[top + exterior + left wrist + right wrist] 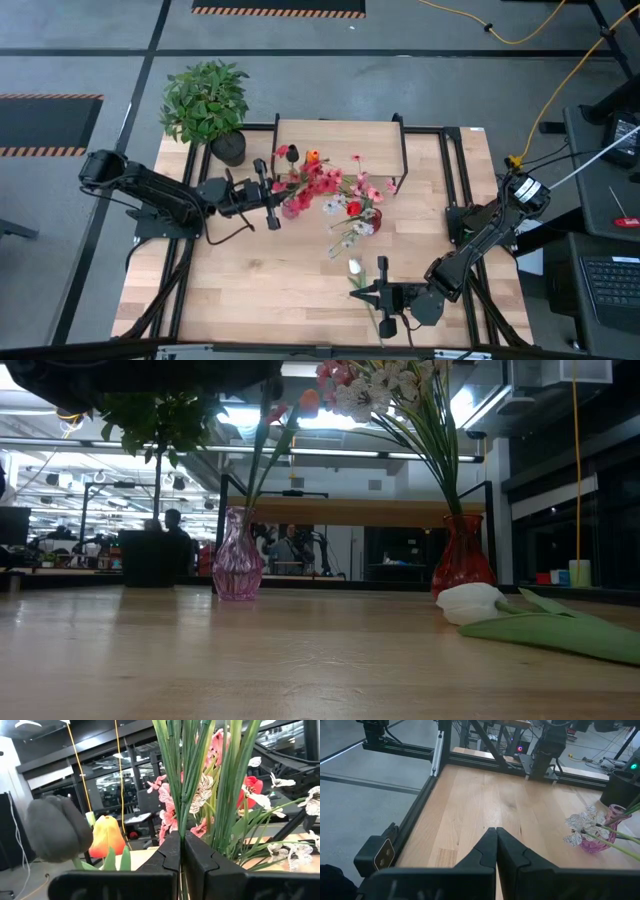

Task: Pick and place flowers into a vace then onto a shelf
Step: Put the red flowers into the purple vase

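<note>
- Two vases hold the flowers (330, 190), at 3 o'clock from the left gripper (272, 195), fingers pressed together.
- Right gripper (381, 265), likewise closed, above one white bloom (470, 602).
- Shelf (340, 145): pale wood, thin black legs.

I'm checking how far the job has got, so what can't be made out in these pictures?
- Shelf: in the low view, vases and stems cover part of it.
- Left claw: in the high view, blooms hide what touches it; its wrist view shows it shut, green stems held.
- White flower: its stem runs off the low view's right edge.
</note>
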Action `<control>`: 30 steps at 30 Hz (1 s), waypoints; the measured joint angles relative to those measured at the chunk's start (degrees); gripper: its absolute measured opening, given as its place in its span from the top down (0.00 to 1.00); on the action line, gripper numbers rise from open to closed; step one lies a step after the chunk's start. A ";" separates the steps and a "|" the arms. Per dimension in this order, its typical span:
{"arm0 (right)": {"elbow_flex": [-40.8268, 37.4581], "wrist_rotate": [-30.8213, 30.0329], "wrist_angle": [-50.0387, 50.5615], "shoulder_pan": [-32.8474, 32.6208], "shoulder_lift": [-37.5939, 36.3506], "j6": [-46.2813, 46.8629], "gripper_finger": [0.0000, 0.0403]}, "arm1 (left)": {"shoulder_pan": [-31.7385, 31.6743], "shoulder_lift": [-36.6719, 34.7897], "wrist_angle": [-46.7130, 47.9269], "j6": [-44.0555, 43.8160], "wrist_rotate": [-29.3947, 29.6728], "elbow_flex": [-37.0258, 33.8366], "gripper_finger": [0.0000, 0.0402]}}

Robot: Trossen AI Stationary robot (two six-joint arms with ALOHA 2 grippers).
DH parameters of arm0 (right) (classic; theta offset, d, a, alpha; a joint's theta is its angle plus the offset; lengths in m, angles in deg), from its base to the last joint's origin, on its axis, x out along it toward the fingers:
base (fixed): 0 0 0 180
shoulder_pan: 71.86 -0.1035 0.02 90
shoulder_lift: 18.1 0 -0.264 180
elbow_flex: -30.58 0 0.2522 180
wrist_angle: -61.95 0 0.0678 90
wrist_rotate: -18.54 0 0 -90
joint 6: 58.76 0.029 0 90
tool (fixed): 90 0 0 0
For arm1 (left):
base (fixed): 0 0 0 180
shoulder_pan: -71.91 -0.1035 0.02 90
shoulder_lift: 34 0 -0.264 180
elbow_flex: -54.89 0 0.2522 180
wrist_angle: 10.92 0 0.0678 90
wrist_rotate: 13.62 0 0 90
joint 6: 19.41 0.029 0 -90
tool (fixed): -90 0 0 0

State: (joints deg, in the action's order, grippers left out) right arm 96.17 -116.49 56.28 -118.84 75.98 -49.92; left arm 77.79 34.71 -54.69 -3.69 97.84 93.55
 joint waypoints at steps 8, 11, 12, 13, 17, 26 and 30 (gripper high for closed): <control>0.00 0.01 0.00 -0.02 0.00 -0.02 0.99 | -0.17 0.00 0.89 -0.16 -0.33 0.00 0.99; 0.00 0.01 0.00 0.00 0.00 0.04 0.99 | -0.17 0.00 2.09 -0.40 -0.29 0.00 0.99; 0.00 0.00 -0.01 -0.01 0.00 0.06 0.99 | -0.17 0.00 2.16 -0.48 -0.39 0.00 0.99; 0.00 0.01 -0.01 -0.02 0.00 0.07 0.99 | -0.17 0.00 2.16 -0.57 -0.40 0.00 0.99; 0.00 0.00 -0.01 -0.01 0.00 0.07 0.99 | -0.24 0.00 2.24 -1.51 -0.01 -0.01 0.99; 0.00 -0.01 -0.03 -0.02 0.00 0.11 0.99 | -2.32 0.02 -9.62 -7.24 -0.16 -8.19 0.99; 0.00 -0.01 -0.03 0.00 0.00 0.11 0.99 | -3.09 0.00 -17.03 -7.64 -2.25 -11.43 0.99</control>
State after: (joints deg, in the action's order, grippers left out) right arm 96.17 -116.49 56.25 -118.84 75.98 -49.81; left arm 74.70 34.71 -71.72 -11.33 95.58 82.12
